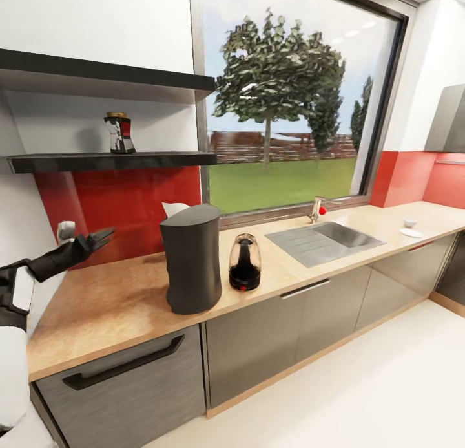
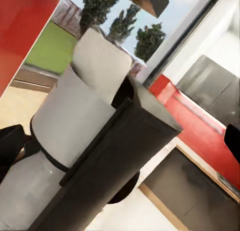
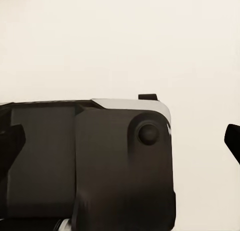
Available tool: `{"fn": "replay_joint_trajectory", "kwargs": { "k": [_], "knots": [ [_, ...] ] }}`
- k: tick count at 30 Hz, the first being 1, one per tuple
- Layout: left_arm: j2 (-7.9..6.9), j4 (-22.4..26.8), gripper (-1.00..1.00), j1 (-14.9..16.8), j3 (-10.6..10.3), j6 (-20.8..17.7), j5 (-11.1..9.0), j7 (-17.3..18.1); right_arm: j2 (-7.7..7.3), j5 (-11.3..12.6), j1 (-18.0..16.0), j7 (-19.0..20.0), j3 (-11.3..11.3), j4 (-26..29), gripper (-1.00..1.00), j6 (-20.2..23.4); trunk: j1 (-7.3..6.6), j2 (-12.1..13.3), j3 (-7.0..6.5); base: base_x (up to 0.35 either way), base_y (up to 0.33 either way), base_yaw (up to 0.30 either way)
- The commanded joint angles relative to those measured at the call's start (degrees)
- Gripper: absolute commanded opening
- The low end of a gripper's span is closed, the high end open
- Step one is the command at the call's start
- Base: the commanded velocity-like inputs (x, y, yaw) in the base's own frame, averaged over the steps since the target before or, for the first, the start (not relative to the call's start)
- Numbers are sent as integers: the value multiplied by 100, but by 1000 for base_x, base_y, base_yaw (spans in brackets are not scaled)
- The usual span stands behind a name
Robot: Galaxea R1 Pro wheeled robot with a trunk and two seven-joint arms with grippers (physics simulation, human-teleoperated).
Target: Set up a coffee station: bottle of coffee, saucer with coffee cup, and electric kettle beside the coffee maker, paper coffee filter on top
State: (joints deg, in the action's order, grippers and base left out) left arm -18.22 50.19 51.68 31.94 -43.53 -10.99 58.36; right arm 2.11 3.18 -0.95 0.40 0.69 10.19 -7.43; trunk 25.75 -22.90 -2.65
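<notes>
The left hand [image 1: 97, 236] is seen raised above the tabletop [image 1: 123, 306], to the left of the coffee maker [image 1: 192, 257], with its fingers wide open and nothing held between them. In the left wrist view, the coffee maker [image 2: 107, 161] is seen close ahead, with a white paper filter [image 2: 100, 61] standing behind it. The right hand is represented in the right wrist view by two dark fingertips [image 3: 232, 141] set well apart at the frame edges, with nothing between them and a dark part of the robot's body beneath.

The bottle of coffee [image 1: 119, 132] is found on the lower kitchen shelf [image 1: 110, 161], above and to the left of the coffee maker. It is judged to be rigid, probably glass, smooth and therefore slippery and breakable; a grasp around its mid-body, below the lid, would be advised.

The electric kettle [image 1: 245, 262] stands just beside the coffee maker on its right. The paper filter [image 1: 173, 209] is visible behind the coffee maker's top and is judged light and easily crushed. The saucer [image 1: 411, 232] and the coffee cup [image 1: 410, 223] lie well apart from the coffee maker, far to its right beyond the sink [image 1: 326, 240].

The upper shelf [image 1: 103, 76] overhangs the bottle, so that a reach from above is judged to be obstructed; a level approach from the front would be required.
</notes>
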Motion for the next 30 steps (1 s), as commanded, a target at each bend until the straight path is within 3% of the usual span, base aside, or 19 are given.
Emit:
{"fn": "replay_joint_trajectory", "kwargs": {
  "k": [1,5,8,13,20,22,23,26,27,28,30],
  "knots": [
    [-9,85,100,230,5,-220,2,-17,0,34,-2,4,9,-8,100,-22,3,-2,4,0,0,0],
    [-30,166,100,674,5,-788,-32,-328,0,33,-2,4,10,-9,100,-22,3,-2,4,0,0,0],
    [-24,111,100,1240,5,-1274,-47,-447,0,33,-2,4,10,-9,100,-22,3,-2,4,0,0,0],
    [41,-126,100,1990,5,-1448,-37,-547,0,33,-2,4,13,-9,100,-22,3,-2,4,0,0,0],
    [182,-1366,100,3506,23,-1430,-80,-2177,8,33,-2,4,18,-9,100,-22,3,-2,4,0,0,0],
    [232,-1684,100,3829,26,-1330,-85,-2385,8,33,-2,4,18,-9,100,-22,3,-2,4,0,0,0],
    [312,-1969,100,4139,25,-1192,-64,-2588,9,33,-2,4,18,-9,100,-22,3,-2,4,0,0,0],
    [527,-2264,100,4562,23,-992,-21,-3190,9,33,-2,4,18,-9,100,-22,3,-2,4,0,0,0],
    [670,-2322,100,4704,17,-833,-15,-3598,9,33,-2,4,18,-9,100,-22,3,-2,4,0,0,0],
    [829,-2345,100,4797,5,-614,-12,-3996,9,33,-2,4,18,-10,100,-22,3,-2,4,0,0,0],
    [994,-2353,100,4868,-138,-333,-10,-4325,7,33,-2,4,18,-15,100,-22,3,-2,4,0,0,0]
  ]
}}
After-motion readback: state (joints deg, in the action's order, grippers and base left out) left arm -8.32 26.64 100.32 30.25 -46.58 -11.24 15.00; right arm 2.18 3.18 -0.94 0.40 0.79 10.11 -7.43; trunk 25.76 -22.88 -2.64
